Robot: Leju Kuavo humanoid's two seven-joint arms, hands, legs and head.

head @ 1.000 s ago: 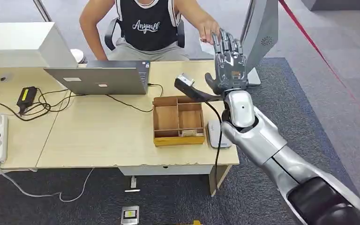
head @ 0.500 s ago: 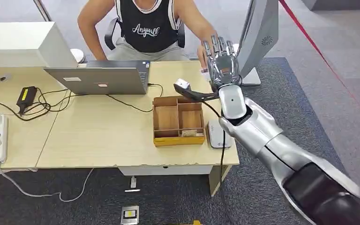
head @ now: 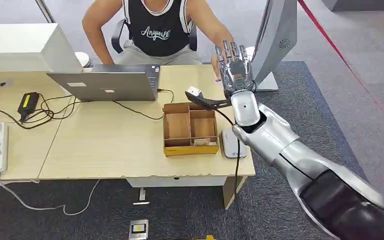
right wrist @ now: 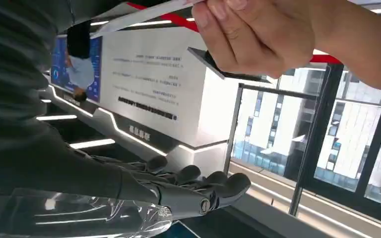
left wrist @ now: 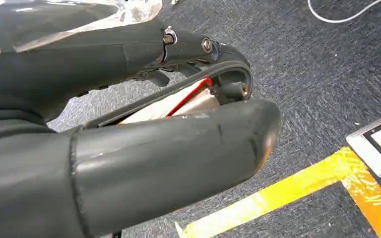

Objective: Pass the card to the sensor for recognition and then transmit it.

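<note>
Right arm, head view: my arm rises from the near right corner over the right end of the table [head: 110, 145]. My right hand [head: 236, 67] is raised above the far right edge, with its back toward the camera. The fingers [head: 228, 52] are straight, point away from me and stand apart, holding nothing. The right wrist view shows the same right hand [right wrist: 188, 191] outstretched and empty.

Card [right wrist: 144, 12]: white with a red edge, thin, seen nearly edge-on. It is pinched in a person's hand [right wrist: 258, 34] just beyond my fingers, and its long axis runs straight out from that hand's fingertips. It does not touch my hand. Which way it heads across the table I cannot tell.

Left hand [left wrist: 144, 124]: it hangs over grey carpet beside yellow floor tape [left wrist: 287, 191]. Thumb [left wrist: 178, 158] and dark fingers [left wrist: 129, 49] lie close together; whether they hold anything I cannot tell.

Surroundings: a wooden tray [head: 190, 149] lies just left of my forearm. A white reader [head: 227, 140] lies just right of the tray, partly under my arm. A black camera bracket sticks out left from my wrist. A laptop [head: 105, 85] is far left of the tray. A grey panel [head: 277, 35] stands just right of my hand. The person [head: 157, 25] sits at the far side.
</note>
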